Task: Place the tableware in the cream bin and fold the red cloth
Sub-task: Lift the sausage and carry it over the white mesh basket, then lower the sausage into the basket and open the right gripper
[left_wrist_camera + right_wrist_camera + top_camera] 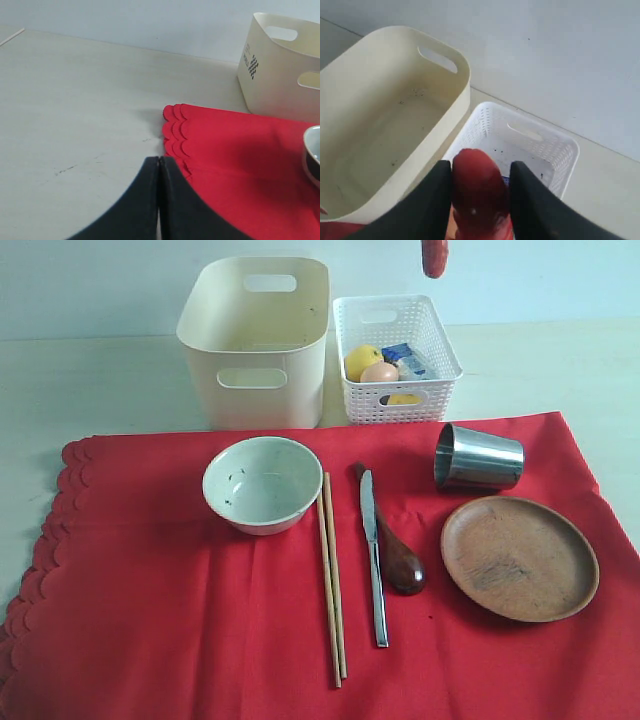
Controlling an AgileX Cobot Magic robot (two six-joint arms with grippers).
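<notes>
On the red cloth (200, 620) lie a pale bowl (262, 483), two chopsticks (332, 580), a steel knife (374, 555), a dark wooden spoon (395, 550), a steel cup (478, 457) on its side and a round wooden plate (519, 557). Behind the cloth stands the cream bin (300, 380), nothing inside it. My right gripper (481, 166) is shut on a red sausage-like item (477, 190), high over the white basket (545, 150). My left gripper (159, 161) is shut and holds nothing. It hovers over bare table by the cloth's scalloped edge (175, 130).
The white lattice basket (365, 405) right of the cream bin holds a lemon (361, 360), an egg (379, 372) and a blue-white carton (405, 358). The red item (434, 255) hangs at the top edge of the exterior view. Pale tabletop (75, 110) stretches left of the cloth.
</notes>
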